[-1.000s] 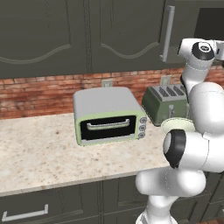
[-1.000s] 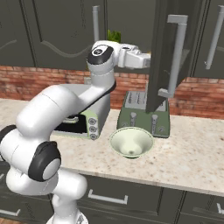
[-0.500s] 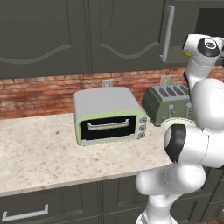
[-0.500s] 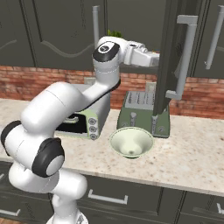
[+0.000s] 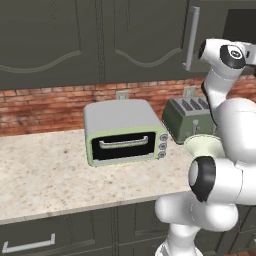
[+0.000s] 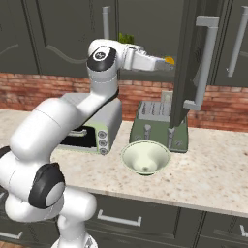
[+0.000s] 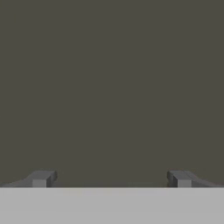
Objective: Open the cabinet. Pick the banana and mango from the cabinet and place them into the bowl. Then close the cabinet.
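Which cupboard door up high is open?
The cabinet door with the long grey bar handle, right above the toaster. It swings out edge-on toward the camera, while the other upper doors lie flat and shut. The robot's arm reaches in behind it.

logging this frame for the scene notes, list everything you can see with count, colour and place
cabinet: one, dark grey-green, on the wall above the counter; its door with the bar handle stands swung open edge-on
mango: one, yellow-orange, partly seen inside the cabinet by the door edge
lettuce: one, green, inside the cabinet behind the arm
bowl: one, pale cream-green, on the counter in front of the toaster
toaster: one, dark green, against the brick wall
toaster oven: one, pale green with a dark door, on the counter left of the toaster
counter: one, speckled beige
gripper: one, dark tips, open, facing a plain dark surface
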